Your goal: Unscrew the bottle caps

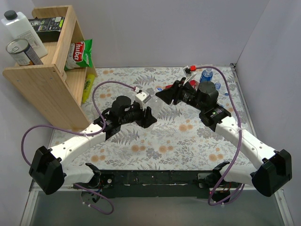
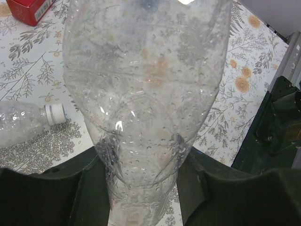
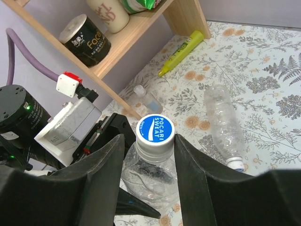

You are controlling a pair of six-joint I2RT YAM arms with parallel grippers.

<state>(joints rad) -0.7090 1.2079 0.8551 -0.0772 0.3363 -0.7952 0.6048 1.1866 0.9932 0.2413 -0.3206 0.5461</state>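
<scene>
**Floral counter, one bottle bridged between both arms**

Leaf-and-flower print covers the counter (image 1: 141,150), and a wooden shelf (image 1: 42,80) stands at its ten o'clock corner in the overhead view. Working across from there, we first meet the left fingers (image 2: 80,193). They are closed hard on the held bottle (image 2: 146,94). The left wrist view shows its clear body squeezed in at the waist between the two of them, and it appears to hang clear of the counter.

From that grip the bottle's long axis runs toward roughly one o'clock in the overhead view, neck leading, straight at the other arm. At its far end sits the cap (image 3: 155,133), blue-topped with white lettering, and the right fingers (image 3: 197,179) straddle it, one on each side. The finger at three o'clock of the cap looks to be touching it. At nine o'clock a sliver of bottle shoulder shows, so we cannot tell whether the pinch is made or only about to be.

We judge this to be the relation that matters. The cap's axis and the right wrist's axis look close to in line, so a wrist roll would turn the cap while the left arm resists. The right arm is plainly the nearer one to the cap. If the pinch is loose, we expect the fingers would slip round it.

Further right, at four o'clock in the right wrist view, a second bottle (image 3: 221,117) lies flat on the counter with its whitish cap (image 3: 235,163) on.
</scene>
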